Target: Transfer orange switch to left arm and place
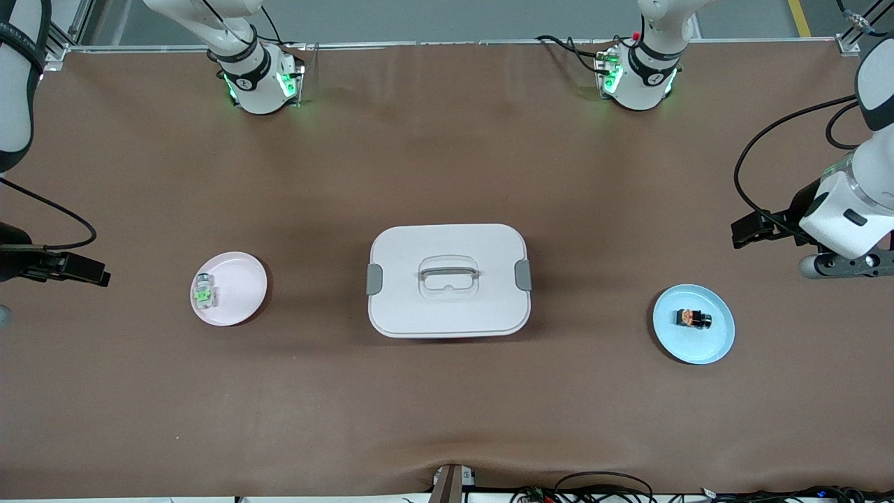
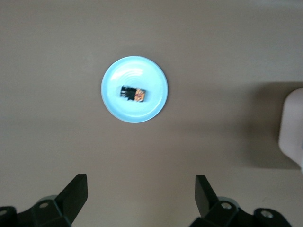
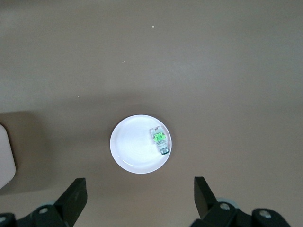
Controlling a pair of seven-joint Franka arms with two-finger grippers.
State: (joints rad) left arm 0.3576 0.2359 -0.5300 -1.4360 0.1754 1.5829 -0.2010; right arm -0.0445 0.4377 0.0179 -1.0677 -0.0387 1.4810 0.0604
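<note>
Brown counter (image 1: 447, 161): a plain brown sheet covers it from end to end, and the two arms reach in over it from its opposite short ends.
Box (image 1: 448, 279): white, with rounded corners, a recessed handle in its lid and a grey latch at each short side; it sits in the middle of the counter, between the two plates and well apart from both.
Orange switch (image 1: 693, 319): a tiny black block with an orange middle, lying on its side on the blue plate, close to the plate's centre.
Blue plate (image 1: 716, 346): round, flat on the counter toward the left arm's end.
Pink plate (image 1: 244, 279): round, flat on the counter toward the right arm's end.
Green switch (image 1: 204, 292): a pale grey-white block with a bright green middle, lying on the pink plate near its rim.
Left gripper (image 2: 141, 191): up in the air at the left arm's end of the counter, over bare brown sheet beside the blue plate; its fingers (image 2: 75, 191) are spread wide and grasp nothing.
Right gripper (image 3: 140, 194): up in the air at the right arm's end, over bare sheet beside the pink plate; its fingers (image 3: 75, 196) are likewise spread wide with nothing between them.
</note>
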